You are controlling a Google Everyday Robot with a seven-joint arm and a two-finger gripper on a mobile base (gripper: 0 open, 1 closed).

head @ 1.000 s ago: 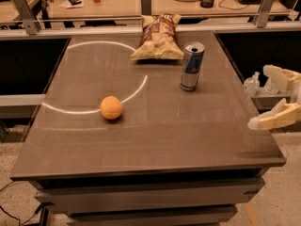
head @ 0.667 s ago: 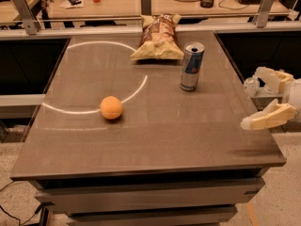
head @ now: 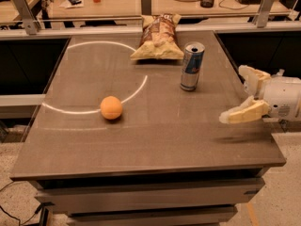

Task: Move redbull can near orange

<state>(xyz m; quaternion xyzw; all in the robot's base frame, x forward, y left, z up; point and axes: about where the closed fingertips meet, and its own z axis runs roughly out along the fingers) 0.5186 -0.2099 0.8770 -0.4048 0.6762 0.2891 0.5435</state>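
Cream-coloured plastic marks the pincer [head: 235,96], which hovers over the near right edge of the table [head: 155,145] with its two fingers spread apart and nothing between them, pointed inward, I'd judge, ready to close around the can. Left of it and a little farther in, the orange [head: 111,107] sits on a white arc across the dark top, well apart from the redbull can [head: 192,66], which stands upright toward the far right and has yet to be carried over. Farthest back, a brown chip bag [head: 159,37] lies flat near the can's left, off the path to the fruit.
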